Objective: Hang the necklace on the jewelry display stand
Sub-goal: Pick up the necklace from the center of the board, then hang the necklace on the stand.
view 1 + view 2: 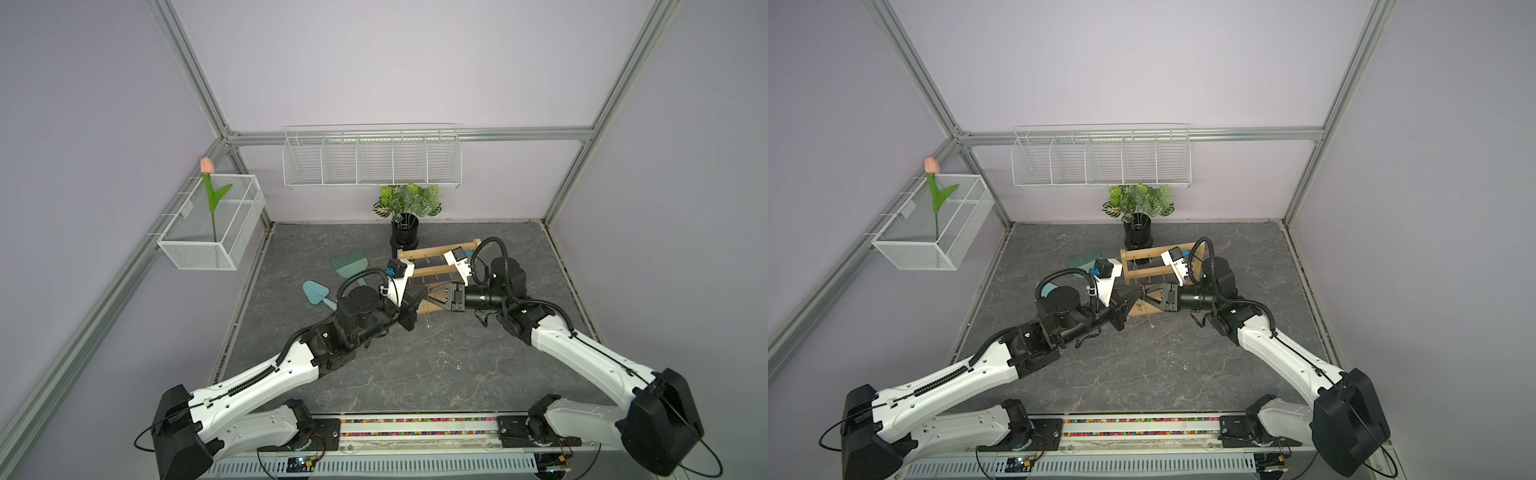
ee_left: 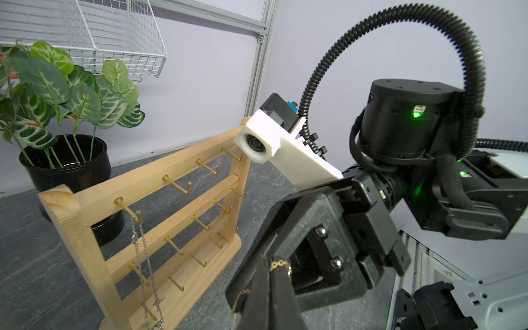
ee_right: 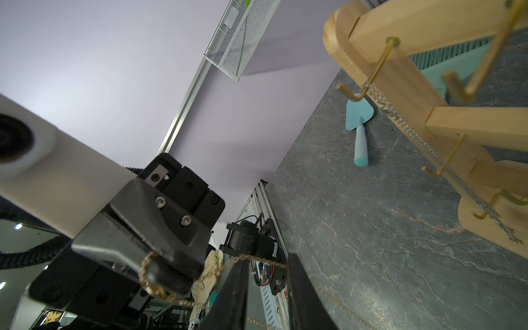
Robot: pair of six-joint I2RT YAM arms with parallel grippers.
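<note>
**Lifting the stretched chain onto a free hook**

The left tool (image 2: 275,271) is clamped on the gold necklace (image 3: 251,258). The right tool (image 3: 268,285) stands narrowly open with the chain lying across it, just near of the wooden stand (image 2: 148,180). It seems best to hold that span taut, lift it over a bare top hook (image 2: 175,187) clear of the silver chain (image 2: 137,257), then lower.

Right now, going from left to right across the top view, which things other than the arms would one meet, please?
white mesh basket → blue trowel → jewelry display stand
</note>
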